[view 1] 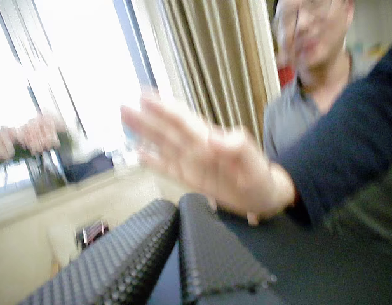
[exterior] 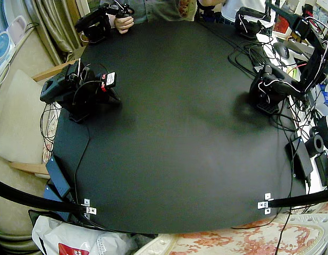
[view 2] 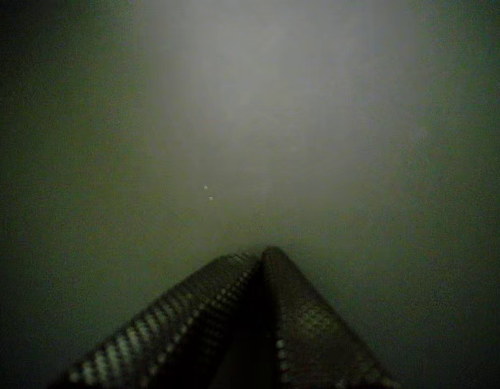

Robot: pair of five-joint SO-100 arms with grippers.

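Note:
Both arms sit folded at the edges of the round black table [exterior: 174, 143]. The right arm [exterior: 78, 90] is by the table's edge among cables; in a wrist view its gripper [view 1: 178, 210] is shut, its studded black fingers [view 1: 208, 254] pressed together with nothing between them. A person's blurred open hand [view 1: 202, 165] hovers just beyond the tips. The left arm [exterior: 270, 90] is folded near a beige chair; in a wrist view its gripper [view 2: 262, 255] is shut and empty, pointing at the bare dark tabletop.
A person in a grey shirt [exterior: 153, 8] sits behind the table with one hand [exterior: 124, 23] on a leader arm. Cables, chargers and gadgets [exterior: 307, 138] crowd the edge by the right arm. Curtains [view 1: 215, 82] and a window lie behind. Two black straps [exterior: 296, 200] are clipped at the front edge.

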